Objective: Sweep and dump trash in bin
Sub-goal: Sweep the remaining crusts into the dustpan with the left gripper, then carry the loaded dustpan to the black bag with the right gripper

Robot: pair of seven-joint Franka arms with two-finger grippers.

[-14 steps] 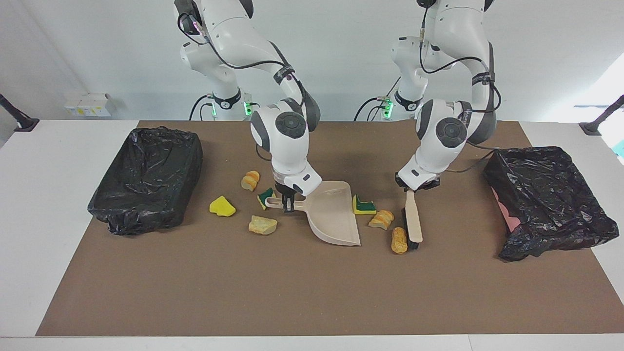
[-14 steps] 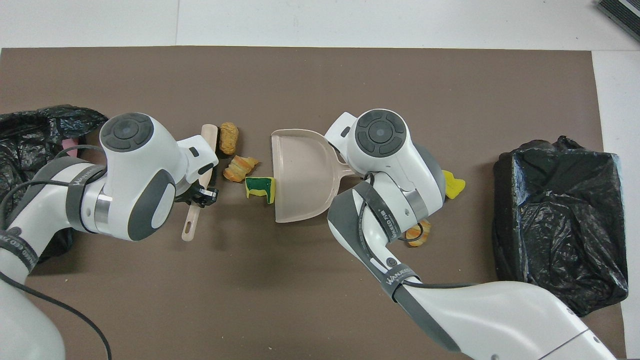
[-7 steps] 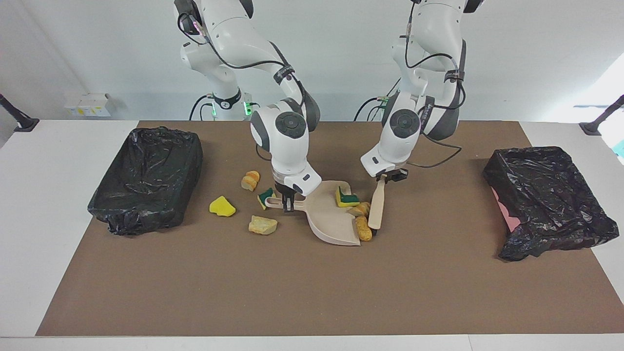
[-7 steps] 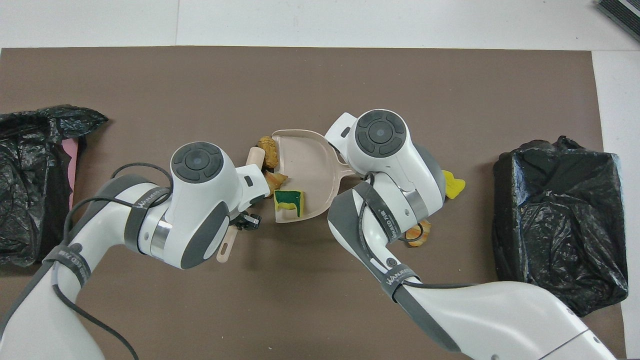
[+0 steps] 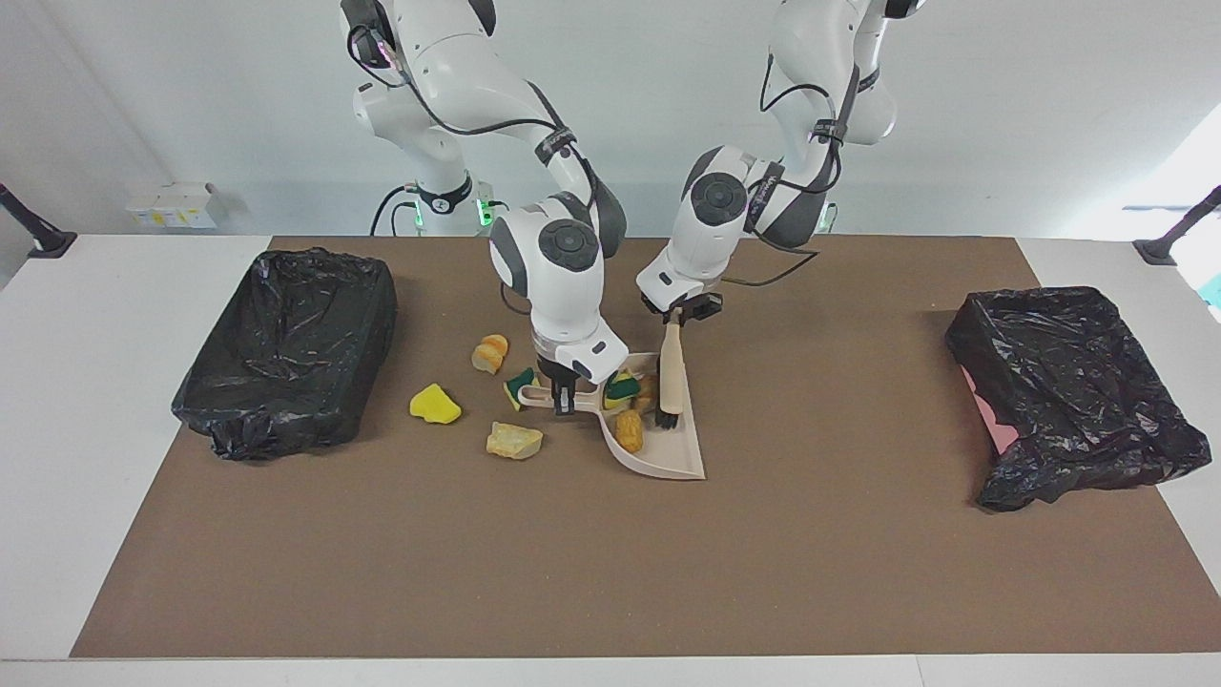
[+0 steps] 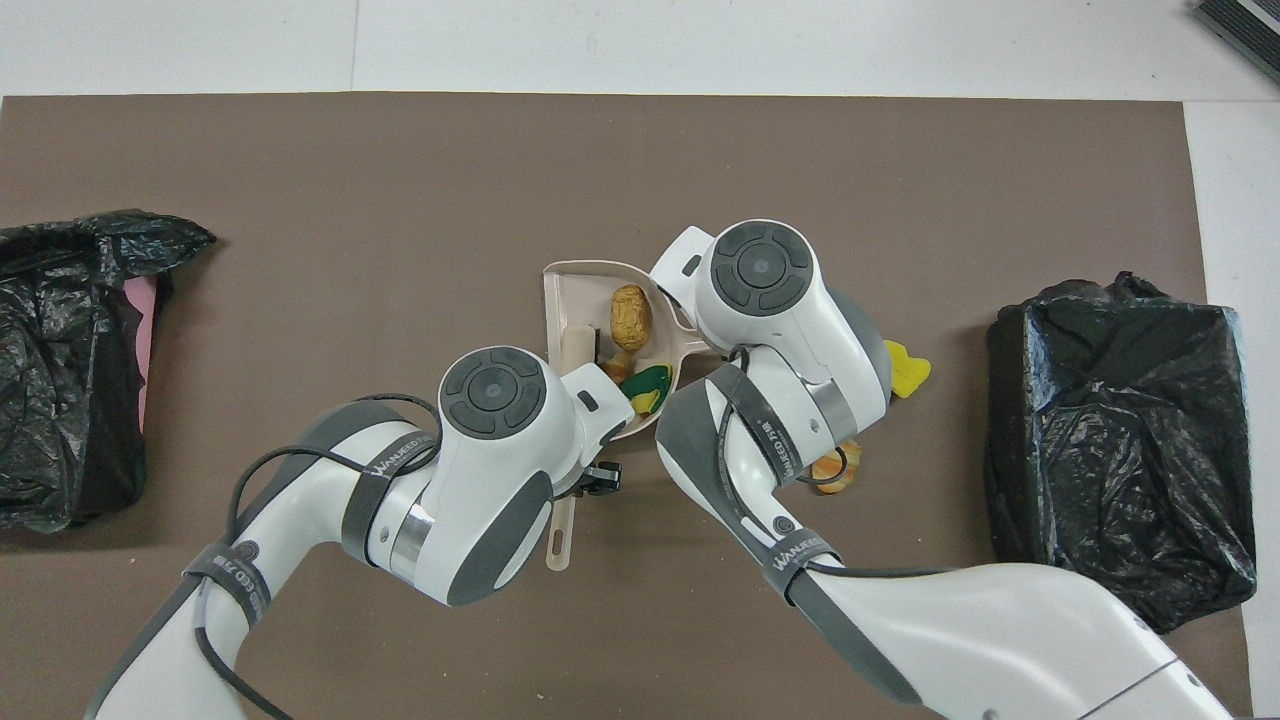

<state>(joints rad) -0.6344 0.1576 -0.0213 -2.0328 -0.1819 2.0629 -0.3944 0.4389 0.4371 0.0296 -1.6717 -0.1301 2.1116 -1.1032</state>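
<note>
the dustpan (image 5: 658, 429) handle is gripped by the right end effector (image 5: 563, 396) so it is braced flat on the worktop (image 5: 610, 572). the brush (image 5: 671, 377) is clamped in the left end effector (image 5: 679, 320), bristles inside the pan with three trash scraps (image 5: 629, 429) beside it.

Brown mat (image 5: 572, 572), white table (image 5: 86, 315), small white box (image 5: 174, 204)

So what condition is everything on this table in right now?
Beige plastic dustpan: flat on mat, holding three scraps.
Beige brush: bristles down inside the dustpan.
Four loose scraps: on the mat.
Black-lined bins: open.
Right gripper: shut on the dustpan handle.
Left gripper: shut on the brush.
</note>
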